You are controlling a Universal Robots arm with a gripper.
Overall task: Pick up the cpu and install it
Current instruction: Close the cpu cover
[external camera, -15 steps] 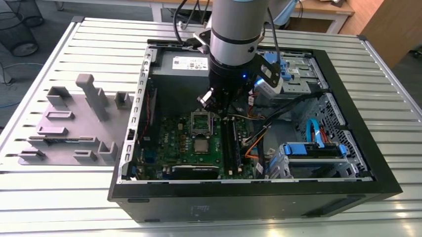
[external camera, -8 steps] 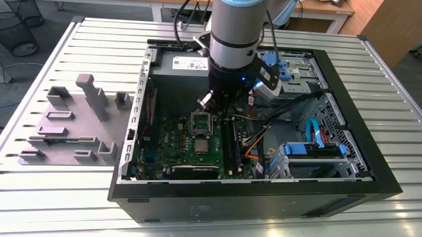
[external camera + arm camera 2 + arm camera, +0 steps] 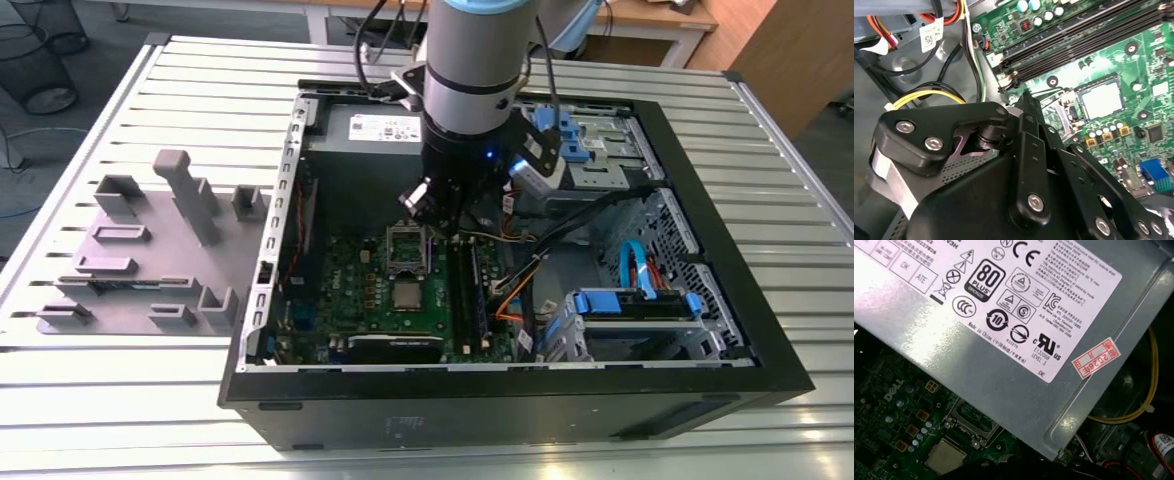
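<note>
the grey power supply [image 3: 1004, 385] carries a large pale label [image 3: 1004, 290] in the first wrist view. it is printed in black with rows of approval marks, warning triangles, a crossed-out bin sign and lines of small text. a small red-and-white sticker [image 3: 1095, 358] with digits sits just beside it on the bare metal. white lettering is printed on the green motherboard [image 3: 884, 410]. in the second wrist view a white printed tag [image 3: 930, 34] sits on the wires.

Slatted pale metal surface [image 3: 120, 400], open black computer case [image 3: 507, 400] lying on its side across the slats, cluster of matte grey fixture blocks [image 3: 147, 250] just beside the case, on the exterior view's left
</note>
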